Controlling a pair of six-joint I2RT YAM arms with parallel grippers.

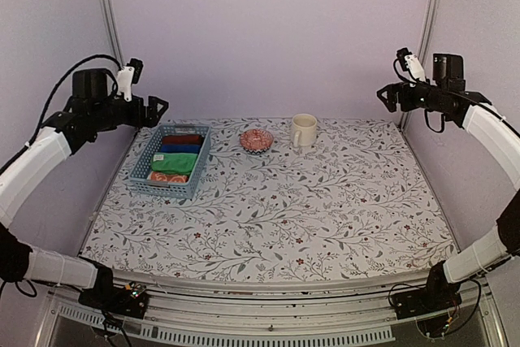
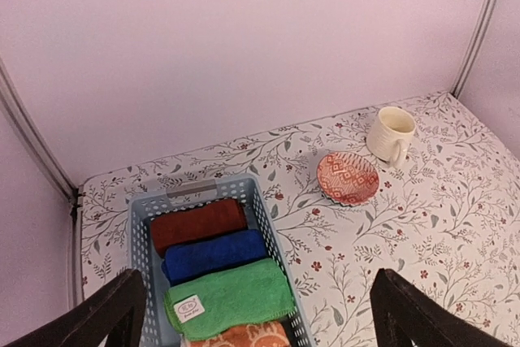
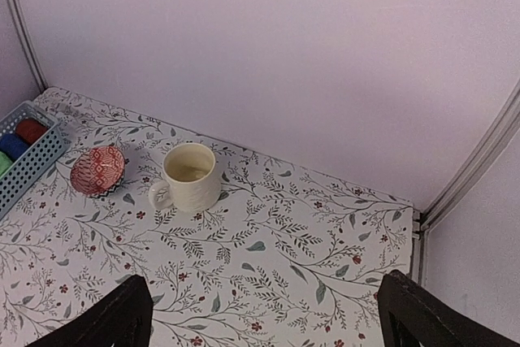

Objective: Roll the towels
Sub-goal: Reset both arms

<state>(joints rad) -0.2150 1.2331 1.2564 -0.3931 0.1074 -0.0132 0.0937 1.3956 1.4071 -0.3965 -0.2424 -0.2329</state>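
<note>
Bright and even all over. Soft, faint shadow beside the cream mug (image 3: 191, 178). Sharp, a little bent at the top view's edges.

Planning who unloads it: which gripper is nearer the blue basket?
Left. The left gripper hangs open above the far end of the basket; the right gripper hangs open far off at the opposite side.

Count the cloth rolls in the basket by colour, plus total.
dark red roll: 1
blue roll: 1
green towel: 1
orange towel: 1
Total: 4, all lying side by side in the blue basket.
</note>
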